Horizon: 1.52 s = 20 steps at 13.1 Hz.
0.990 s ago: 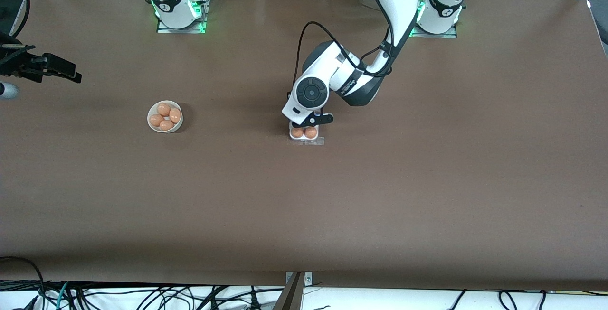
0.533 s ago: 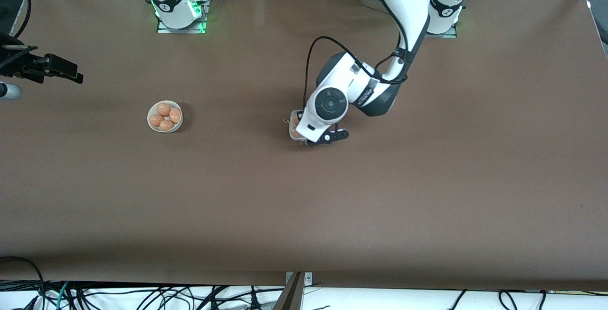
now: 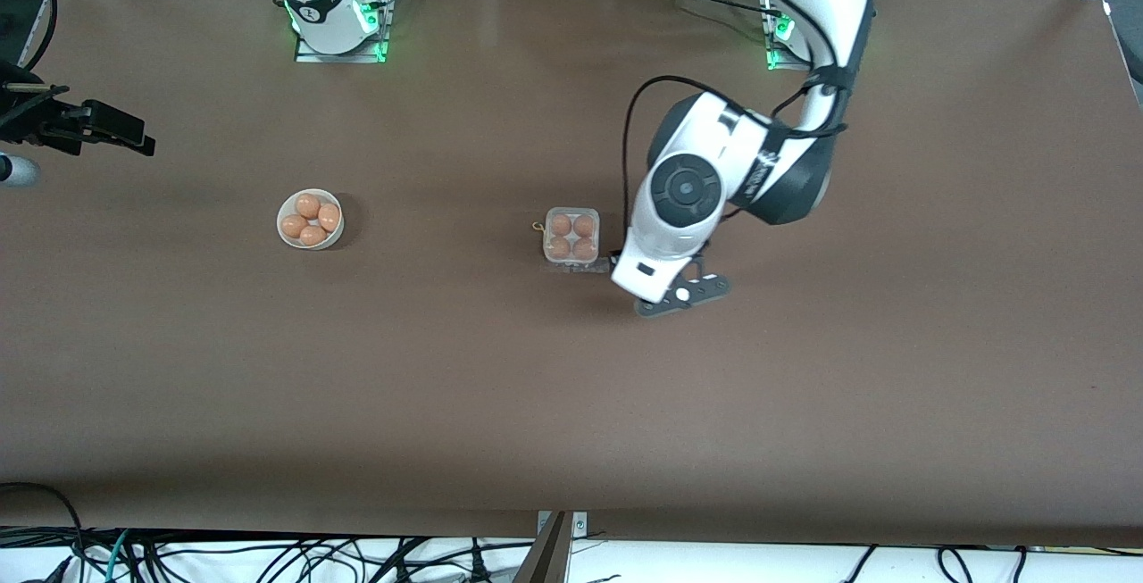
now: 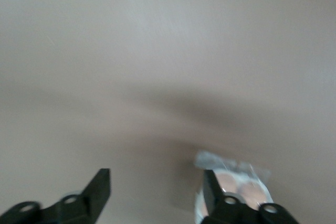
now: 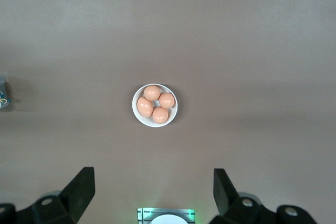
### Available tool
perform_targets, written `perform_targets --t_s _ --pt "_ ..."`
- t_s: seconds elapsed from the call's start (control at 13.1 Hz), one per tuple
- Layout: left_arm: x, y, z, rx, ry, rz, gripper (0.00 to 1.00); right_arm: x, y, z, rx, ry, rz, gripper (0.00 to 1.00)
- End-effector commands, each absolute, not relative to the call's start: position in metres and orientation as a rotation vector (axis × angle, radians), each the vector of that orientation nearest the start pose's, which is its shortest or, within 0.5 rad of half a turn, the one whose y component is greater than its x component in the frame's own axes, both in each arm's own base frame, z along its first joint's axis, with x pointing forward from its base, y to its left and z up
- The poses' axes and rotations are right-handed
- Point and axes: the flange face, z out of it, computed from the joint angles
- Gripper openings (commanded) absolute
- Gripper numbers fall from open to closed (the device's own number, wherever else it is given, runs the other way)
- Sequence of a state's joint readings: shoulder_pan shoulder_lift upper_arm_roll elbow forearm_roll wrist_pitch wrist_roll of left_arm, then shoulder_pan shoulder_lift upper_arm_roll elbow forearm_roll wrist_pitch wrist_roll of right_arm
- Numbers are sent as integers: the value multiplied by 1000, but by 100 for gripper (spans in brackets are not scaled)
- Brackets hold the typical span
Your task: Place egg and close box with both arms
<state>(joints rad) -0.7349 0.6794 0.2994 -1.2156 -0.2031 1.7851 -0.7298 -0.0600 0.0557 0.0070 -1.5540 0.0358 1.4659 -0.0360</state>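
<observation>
The clear box stands mid-table with four orange-brown eggs in its cells. Its transparent lid looks to lie down over them. My left gripper is open and empty, raised over bare table beside the box, toward the left arm's end. In the left wrist view the left gripper has its jaws wide apart, and the box shows just past one finger. My right gripper is open and empty, high over the table. It is at the left edge of the front view. The right arm waits.
A round white bowl with several eggs sits toward the right arm's end; it also shows in the right wrist view. My right gripper juts in at that end's table edge.
My left gripper has moved off the box toward the left arm's end and a little nearer to the front camera. The box now shows whole with four eggs. The right arm has not moved.
</observation>
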Motion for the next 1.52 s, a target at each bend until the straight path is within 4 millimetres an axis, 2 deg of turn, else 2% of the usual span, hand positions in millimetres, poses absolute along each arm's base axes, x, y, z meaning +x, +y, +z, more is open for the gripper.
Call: perform_targets --t_s 0.0,0.15,0.38,0.46,0.53,0.69,0.76,0.91,1.14,1.45 --pt "642 -324 422 -3044 -376 68 100 557 -28 601 -3100 5 221 100" --pt "648 -304 423 -3039 -328 101 100 557 -28 601 -3100 5 221 100" --pt "661 -266 444 -3062 -338 69 100 556 -28 602 -3101 3 219 100" --pt "668 -241 460 -3083 -345 47 100 556 -28 602 -3100 0 219 100" --pt "674 -222 463 -3090 -310 47 100 556 -28 603 -3101 2 217 100" --pt "680 -176 497 -3124 -299 -10 100 556 -28 603 -3101 2 217 100" --pt "679 -156 515 -3148 -270 -38 100 556 -28 604 -3101 2 214 100" --pt "676 -117 535 -3137 -214 -51 100 556 -26 604 -3101 -2 214 100" --pt "665 -79 559 -3085 -34 -48 100 556 -25 604 -3099 5 212 100" --pt "628 -20 582 -3100 101 -31 100 555 -23 606 -3101 7 208 100"
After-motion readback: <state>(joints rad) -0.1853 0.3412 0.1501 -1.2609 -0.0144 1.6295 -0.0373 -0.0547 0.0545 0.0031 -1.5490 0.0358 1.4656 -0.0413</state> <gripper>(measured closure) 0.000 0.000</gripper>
